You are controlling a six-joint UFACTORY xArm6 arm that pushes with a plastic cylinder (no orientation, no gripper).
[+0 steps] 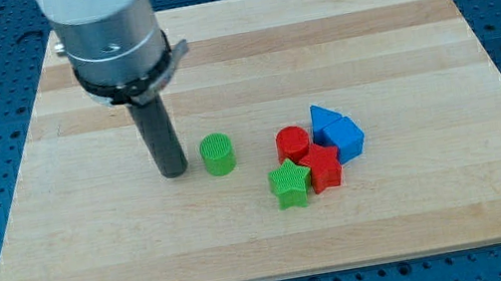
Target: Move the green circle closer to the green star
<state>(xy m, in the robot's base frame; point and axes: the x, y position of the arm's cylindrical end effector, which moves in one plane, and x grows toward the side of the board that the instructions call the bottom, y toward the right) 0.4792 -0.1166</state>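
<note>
A: Green circle (217, 154) sits mid-board (394, 27), just at three o'clock from my tip (174, 172), a sliver of gap between.

B: Star?

A: Green star (290, 184) lies near, at four o'clock from the circle, touching the red star (324, 166).

B: Tip holding anything?

A: No, bare rod, nothing grasped. Red circle (292, 142) and blue blocks (337, 133) crowd behind; their contacts are hard to judge.

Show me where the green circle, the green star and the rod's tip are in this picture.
green circle (217, 154), camera view, middle of its ribbed side.
green star (290, 183), camera view, centre of its top face.
my tip (175, 173), camera view, very end of the rod, just to the view's left of the green circle.
</note>
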